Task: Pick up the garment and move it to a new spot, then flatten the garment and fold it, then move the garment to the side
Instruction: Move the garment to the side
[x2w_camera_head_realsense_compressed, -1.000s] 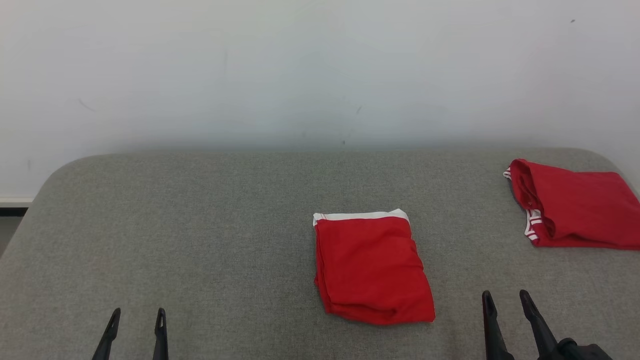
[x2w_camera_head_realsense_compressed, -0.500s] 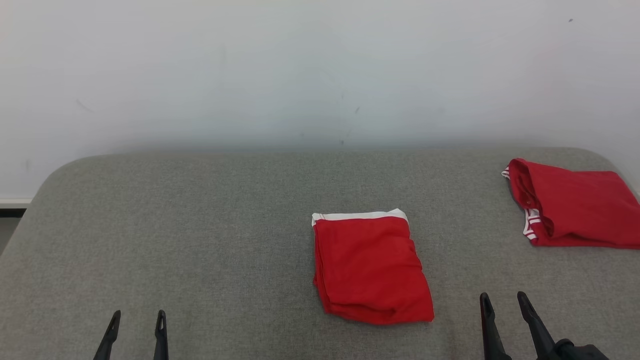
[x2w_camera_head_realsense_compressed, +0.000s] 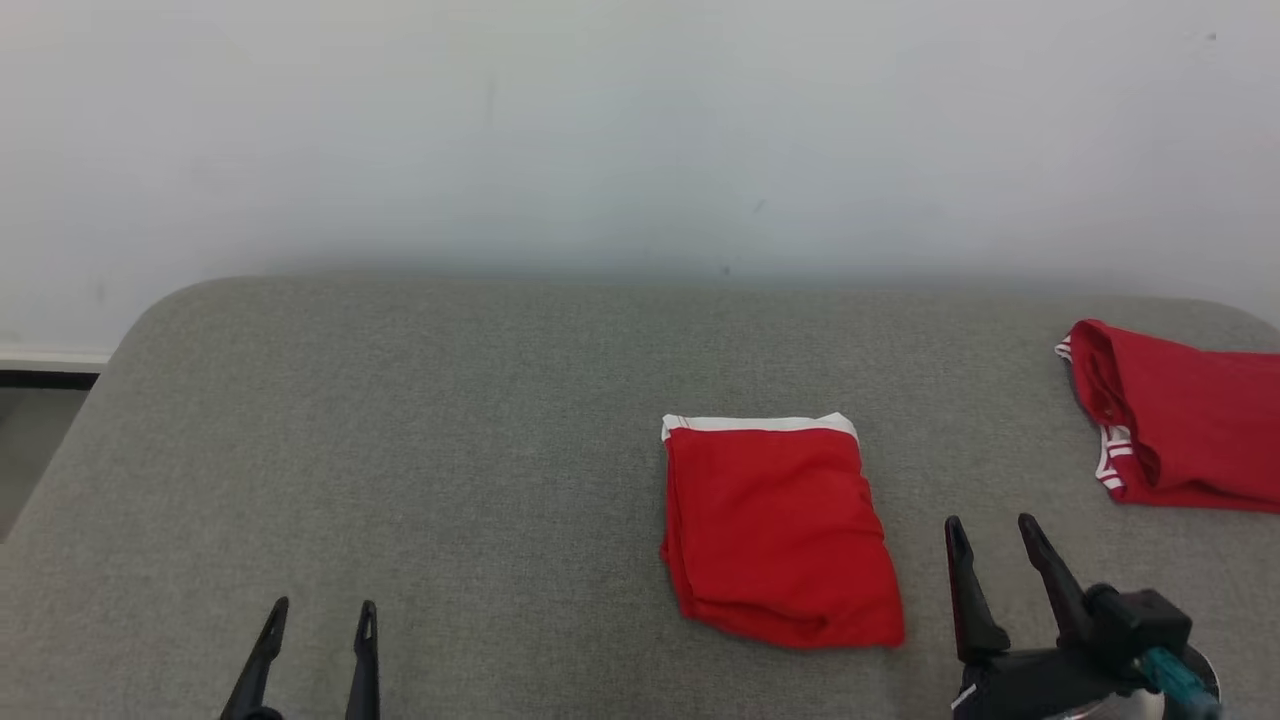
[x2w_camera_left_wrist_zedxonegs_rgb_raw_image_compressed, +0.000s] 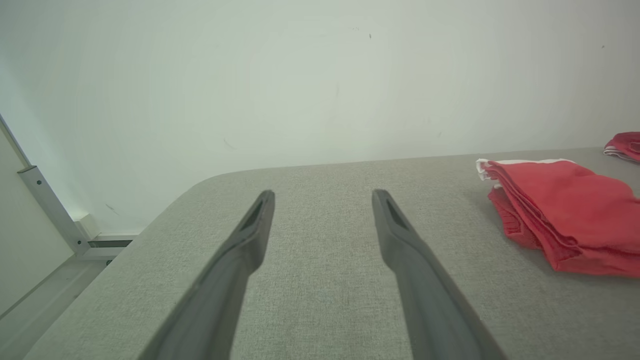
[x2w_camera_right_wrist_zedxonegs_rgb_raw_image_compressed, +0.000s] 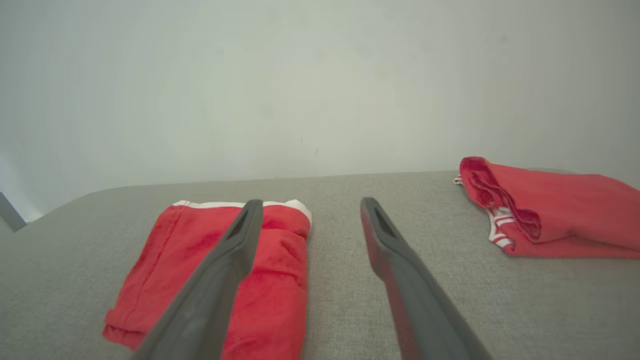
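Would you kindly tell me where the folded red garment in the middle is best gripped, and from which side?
The folded red garment lies flat in stacked layers, with loose edges along its left. I would pinch the whole stack at its right edge, coming in low from the right with the open right end effector, which sits just beside it.

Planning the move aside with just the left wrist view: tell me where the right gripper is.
Observer: The right gripper is just right of the folded garment, jaws open, nothing held.
Operator: Describe the red bit at my far right.
Observer: A second garment, loosely folded with striped white trim, lies near the table's right edge.
Operator: Report the gap between the two.
Observer: Bare table separates them; they don't touch.
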